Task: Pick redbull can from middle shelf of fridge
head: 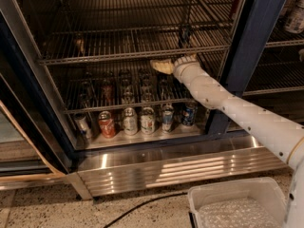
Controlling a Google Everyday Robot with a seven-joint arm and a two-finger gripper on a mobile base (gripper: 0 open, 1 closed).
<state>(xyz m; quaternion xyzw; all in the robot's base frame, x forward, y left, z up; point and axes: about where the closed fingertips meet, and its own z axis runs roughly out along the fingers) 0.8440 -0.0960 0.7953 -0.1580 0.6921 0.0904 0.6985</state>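
The fridge (pixel 251 42) stands open, with a dark navy frame and several wire shelves. The redbull can (pixel 184 34) is a small dark slim can standing on the middle shelf (pixel 118 55), right of centre and toward the back. My gripper (pixel 163 66), with tan fingers spread wide and pointing into the fridge, is on the end of the white arm (pixel 223 101) that reaches in from the right. It hangs just under the middle shelf's front rail, below and slightly left of the can, and is not touching it.
The shelf below is empty, with several dark cans (pixel 126 87) below it showing through its wires. The bottom row has a red cola can (pixel 107 124), silver cans (pixel 147 120) and blue cans (pixel 167 117). A white bin (pixel 237 205) and a black cable (pixel 142 204) are on the floor. The fridge door (pixel 23 122) is open at left.
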